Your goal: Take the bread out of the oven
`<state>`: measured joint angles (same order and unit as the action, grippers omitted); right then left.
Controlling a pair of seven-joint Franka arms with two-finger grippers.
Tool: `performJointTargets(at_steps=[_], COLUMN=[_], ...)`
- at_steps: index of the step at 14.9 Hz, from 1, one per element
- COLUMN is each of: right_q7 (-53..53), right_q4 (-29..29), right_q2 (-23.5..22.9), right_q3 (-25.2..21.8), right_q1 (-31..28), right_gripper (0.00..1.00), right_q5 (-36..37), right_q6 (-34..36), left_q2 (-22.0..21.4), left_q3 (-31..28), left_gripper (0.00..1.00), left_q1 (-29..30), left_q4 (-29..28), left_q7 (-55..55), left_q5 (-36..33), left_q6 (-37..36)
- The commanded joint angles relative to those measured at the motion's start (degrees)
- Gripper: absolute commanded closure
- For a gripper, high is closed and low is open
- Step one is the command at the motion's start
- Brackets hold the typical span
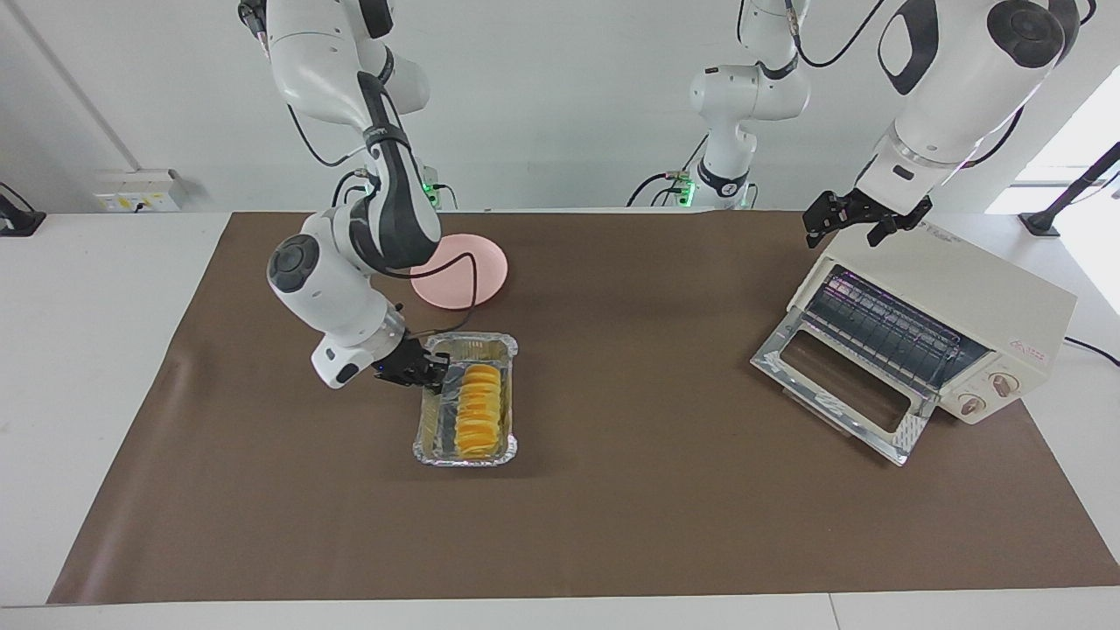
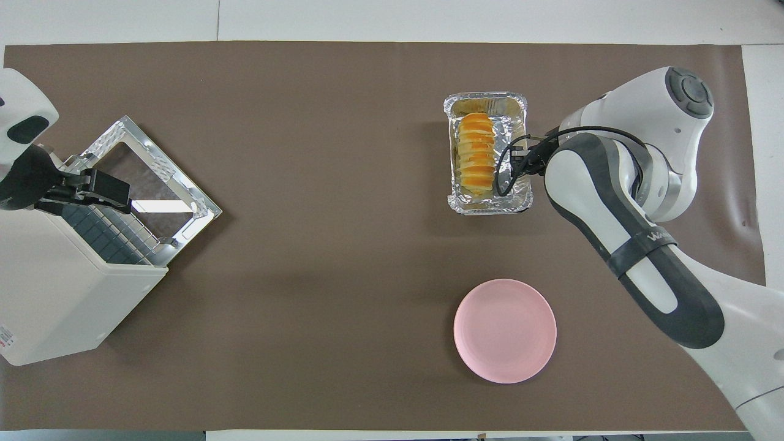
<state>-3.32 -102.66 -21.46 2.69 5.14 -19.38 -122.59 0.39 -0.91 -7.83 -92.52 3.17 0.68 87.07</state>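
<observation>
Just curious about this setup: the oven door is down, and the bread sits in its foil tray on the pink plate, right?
Not quite. In the facing view the bread sits in the foil tray above the brown mat, apart from the pink plate. The oven door is indeed down.

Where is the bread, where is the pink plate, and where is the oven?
bread [image 1: 479,411]: facing view, middle of the ridged loaf in the foil tray.
pink plate [image 2: 505,331]: overhead view, centre of the plate.
oven [image 1: 989,302]: facing view, its cream-white top.

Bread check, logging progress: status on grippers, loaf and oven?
Right gripper at foil tray rim; left gripper over oven. Bread in tray above the table, oven door down. Nothing in the way.
</observation>
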Motion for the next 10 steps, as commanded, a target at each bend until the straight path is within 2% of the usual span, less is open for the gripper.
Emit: performJointTargets(at_steps=[1, 5, 6, 7, 10], right_q7=[3.4, 3.6, 3.6, 3.7, 1.3], right_q4=[-5.0, -8.7, -8.5, -8.3, -5.8], right_q2=[1.0, 1.7, 1.7, 1.9, 4.3], right_q3=[0.8, 0.8, 0.8, 0.7, 0.6], right_q1=[-2.7, -2.6, -2.5, -2.5, -0.5], right_gripper=[1.00, 1.00, 0.22, 0.00, 0.00], right_q5=[-0.9, -1.1, -0.5, -0.3, 4.5], right_q6=[-1.5, -5.4, -5.0, -4.2, -0.7], left_q2=[-0.7, -0.7, -0.7, -0.8, -1.2], left_q3=[0.6, 0.8, 1.2, 2.0, 2.8], left_gripper=[0.00, 0.00, 0.00, 0.00, 0.00], left_q1=[-0.1, 0.0, 0.0, 0.0, 0.6], left_q4=[-1.0, -0.1, -0.2, -0.3, -0.5], left_q7=[-0.7, -0.3, -0.3, -0.2, -0.3], left_q5=[-0.6, -0.5, -0.5, -0.5, -0.5], left_q6=[2.8, 4.3, 5.5, 5.7, 5.0])
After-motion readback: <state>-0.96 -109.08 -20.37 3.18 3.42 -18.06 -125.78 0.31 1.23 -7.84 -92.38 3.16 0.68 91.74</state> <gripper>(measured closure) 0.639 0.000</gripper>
